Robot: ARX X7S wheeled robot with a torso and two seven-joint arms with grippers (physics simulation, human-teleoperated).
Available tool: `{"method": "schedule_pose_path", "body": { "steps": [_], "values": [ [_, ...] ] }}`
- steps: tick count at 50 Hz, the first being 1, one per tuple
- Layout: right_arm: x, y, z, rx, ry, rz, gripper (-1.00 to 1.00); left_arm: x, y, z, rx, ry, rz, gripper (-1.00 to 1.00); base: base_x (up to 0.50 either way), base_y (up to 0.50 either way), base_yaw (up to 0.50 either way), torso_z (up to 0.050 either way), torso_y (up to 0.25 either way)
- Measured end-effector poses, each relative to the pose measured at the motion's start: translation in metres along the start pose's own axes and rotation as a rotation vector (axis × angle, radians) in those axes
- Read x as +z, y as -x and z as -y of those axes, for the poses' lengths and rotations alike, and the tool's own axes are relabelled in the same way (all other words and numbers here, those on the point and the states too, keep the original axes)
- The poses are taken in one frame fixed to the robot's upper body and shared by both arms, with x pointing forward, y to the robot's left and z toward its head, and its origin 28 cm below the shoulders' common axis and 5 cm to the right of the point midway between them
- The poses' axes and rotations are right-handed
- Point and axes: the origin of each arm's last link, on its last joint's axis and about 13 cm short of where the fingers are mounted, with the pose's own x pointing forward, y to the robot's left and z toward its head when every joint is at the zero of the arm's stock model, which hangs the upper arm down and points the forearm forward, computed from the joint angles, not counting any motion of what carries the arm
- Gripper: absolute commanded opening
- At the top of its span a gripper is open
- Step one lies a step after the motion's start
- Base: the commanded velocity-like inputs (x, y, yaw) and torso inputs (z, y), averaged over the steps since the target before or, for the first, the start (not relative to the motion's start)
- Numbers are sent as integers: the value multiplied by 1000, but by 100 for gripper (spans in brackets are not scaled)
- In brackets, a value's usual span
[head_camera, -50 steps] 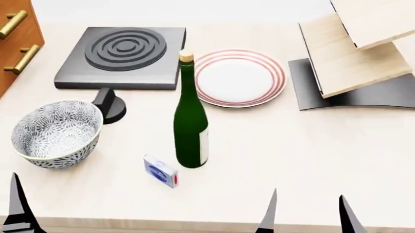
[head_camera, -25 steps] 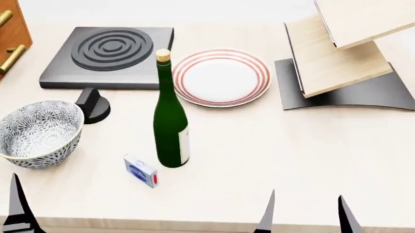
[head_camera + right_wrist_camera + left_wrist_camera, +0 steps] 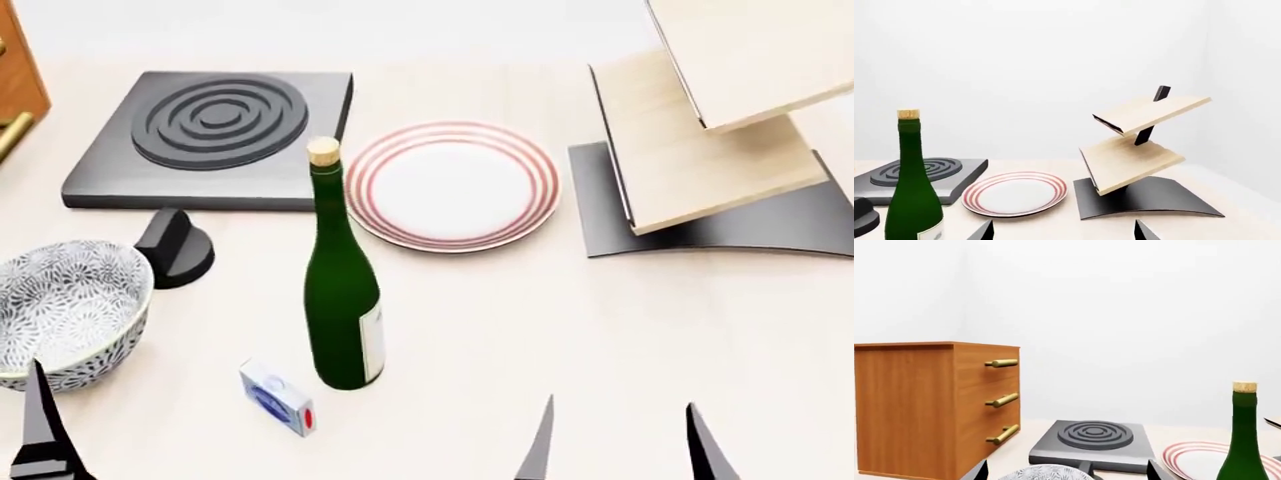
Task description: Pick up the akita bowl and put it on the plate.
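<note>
Both grippers sit low at the near table edge with their dark, pointed fingers spread apart and nothing between them: the right gripper (image 3: 621,445) shows two tips, the left gripper (image 3: 1064,470) two tips in its wrist view, framing the bowl's rim. The akita bowl (image 3: 60,312), one deep round ceramic piece with a dense grey-black leaf pattern, stands at the table's left, just beyond the left gripper. The plate (image 3: 454,183), one flat white disc with concentric red rings, lies well apart from it, toward the middle back. Between them stands one glossy green bottle (image 3: 340,290) with a cork-coloured top, upright, and beside its base lies one small blue-and-white box (image 3: 276,397). One square dark grey burner (image 3: 214,135) with raised rings sits behind, a black knob (image 3: 176,248) before it. At right, one rack (image 3: 714,140) of two slanted pale wood boards rises from a curved black base. The table (image 3: 534,320) is pale wood-grain; an orange-brown drawer cabinet (image 3: 934,405) with three brass handles stands left, against plain white walls.
</note>
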Motion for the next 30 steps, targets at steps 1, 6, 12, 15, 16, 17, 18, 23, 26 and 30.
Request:
{"method": "schedule_pose_path", "body": {
  "steps": [1, 6, 12, 15, 16, 17, 18, 23, 26, 30],
  "values": [
    [0, 0, 0, 0, 0, 0, 100, 0, 0, 0, 0, 0, 0, 100, 184, -4, 0, 0, 0],
    [0, 0, 0, 3, 1, 0, 100, 0, 0, 0, -1, 0, 1, 100, 84, -2, 0, 0, 0],
    [-1, 1, -1, 9, 3, 0, 100, -1, 0, 0, -3, 0, 1, 100, 27, 0, 0, 0, 0],
    [-1, 1, -2, 12, 4, 0, 100, -1, 0, 0, -3, 0, 1, 100, 27, 0, 0, 0, 0],
    [-1, 1, -2, 13, 4, 0, 100, -1, 0, 0, -3, 0, 1, 100, 27, 0, 0, 0, 0],
    [-1, 1, -2, 13, 5, 0, 100, -1, 1, 0, -3, 0, 1, 100, 27, 0, 0, 0, 0],
    [-2, 1, -2, 14, 5, 0, 100, -1, 1, 0, -3, 0, 1, 100, 23, 0, 0, 0, 0],
    [-2, 1, -2, 18, 5, 0, 100, -1, 1, 0, -3, 1, 1, 100, 26, 0, 0, 0, 0],
    [-2, 1, -3, 19, 5, 0, 100, -1, 1, 0, -3, 1, 1, 100, 26, 0, 0, 0, 0],
    [-2, 1, -3, 20, 5, 0, 100, -1, 1, 0, -4, 1, 1, 100, 24, 0, 0, 0, 0]
  ]
}}
